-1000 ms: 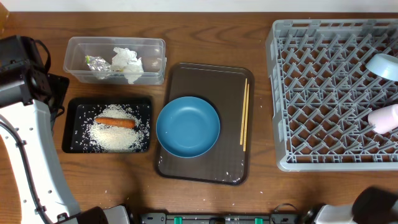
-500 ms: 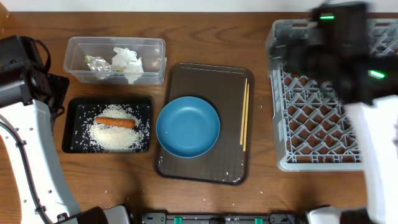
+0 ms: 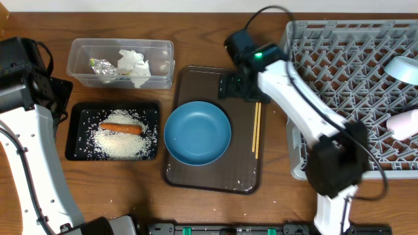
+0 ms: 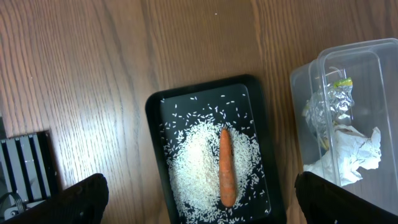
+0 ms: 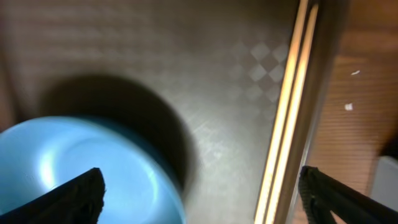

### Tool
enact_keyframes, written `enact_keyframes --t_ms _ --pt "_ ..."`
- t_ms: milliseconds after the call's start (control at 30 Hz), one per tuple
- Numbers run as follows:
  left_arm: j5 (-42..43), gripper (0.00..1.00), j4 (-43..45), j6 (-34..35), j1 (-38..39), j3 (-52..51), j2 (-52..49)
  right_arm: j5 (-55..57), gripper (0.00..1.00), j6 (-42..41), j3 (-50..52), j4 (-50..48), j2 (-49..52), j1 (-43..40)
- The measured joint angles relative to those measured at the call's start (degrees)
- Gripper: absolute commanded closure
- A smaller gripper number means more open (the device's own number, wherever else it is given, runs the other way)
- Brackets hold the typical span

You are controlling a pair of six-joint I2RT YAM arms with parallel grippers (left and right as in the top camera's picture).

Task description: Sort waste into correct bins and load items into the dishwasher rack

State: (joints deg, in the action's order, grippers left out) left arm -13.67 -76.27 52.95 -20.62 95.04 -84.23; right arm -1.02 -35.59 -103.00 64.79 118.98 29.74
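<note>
The dark-blue bowl (image 3: 197,132) sits on the brown serving tray (image 3: 209,81), with the chopsticks (image 3: 257,124) along the tray's right edge. My right gripper (image 3: 240,87) hovers open and empty over the tray's far part; its wrist view shows the bowl (image 5: 74,168) and the chopsticks (image 5: 289,106). My left gripper (image 4: 208,199) is open and empty, high above the black tray (image 4: 154,124) holding rice (image 4: 199,162) and the carrot (image 4: 227,168). The clear tub (image 3: 81,59) holds the wrapper (image 3: 101,67) and the napkin (image 3: 134,66). The light-blue bowl (image 3: 403,68) and white cup (image 3: 405,123) lie in the rack (image 3: 339,98).
A few rice grains (image 3: 241,186) lie on the brown tray's front part. My left arm (image 3: 26,130) stands along the table's left edge. My right arm (image 3: 307,124) crosses the rack's left side.
My right arm has swung in from the bottom right, across the rack, to above the brown tray. The left arm and all objects have not moved.
</note>
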Motion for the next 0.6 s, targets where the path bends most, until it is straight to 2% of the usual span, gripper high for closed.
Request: enact_keyframes --t_ms 200,400,600 --pt "0.0 0.02 0.0 0.0 0.0 0.0 0.0 1.0 0.28 -2.3 0.3 -0.1 5.5 -1.2" --pt "0.0 0.02 0.0 0.0 0.0 0.0 0.0 0.5 0.43 -1.1 0.4 -2.5 5.7 -4.5" --pt "0.0 0.02 0.0 0.0 0.0 0.0 0.0 -0.2 0.44 0.0 1.2 -2.6 5.7 -5.6"
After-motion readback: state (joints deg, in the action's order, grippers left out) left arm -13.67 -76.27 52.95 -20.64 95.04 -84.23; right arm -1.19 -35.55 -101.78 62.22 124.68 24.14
